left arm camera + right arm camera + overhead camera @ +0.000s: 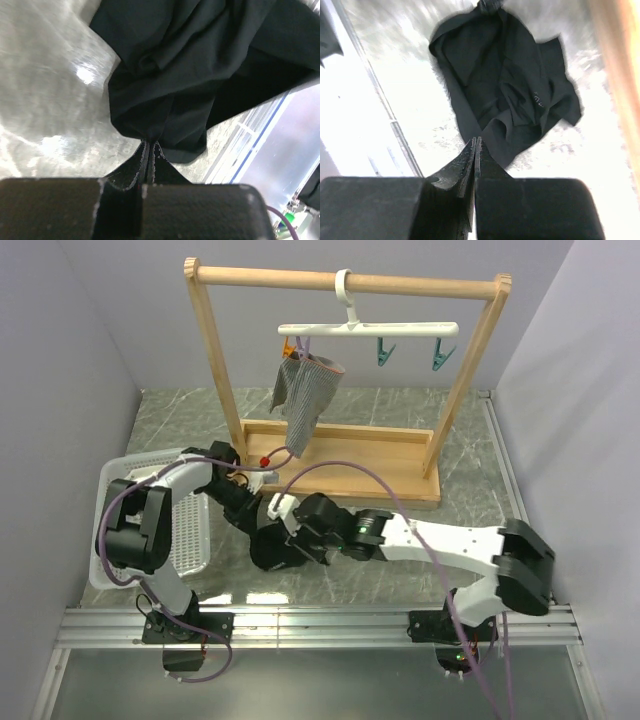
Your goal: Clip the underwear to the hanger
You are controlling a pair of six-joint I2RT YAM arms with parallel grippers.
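Observation:
The black underwear (190, 65) hangs crumpled between my grippers over the marble table; it also shows in the right wrist view (505, 85) and as a dark bunch between the arms in the top view (266, 550). My left gripper (150, 143) is shut on one edge of it, low over the table (247, 517). My right gripper (476, 140) is shut on the opposite edge (290, 538). The white hanger (368, 328) hangs by its hook from the wooden rack's top bar, with two teal clips (385, 353) free and an orange clip (291, 345) holding a grey striped garment (305, 390).
The wooden rack (340, 455) stands just behind both grippers, its base board (615, 60) close on the right in the right wrist view. A white slatted basket (190, 535) sits at the left by the left arm. The metal rail (320, 625) runs along the near edge.

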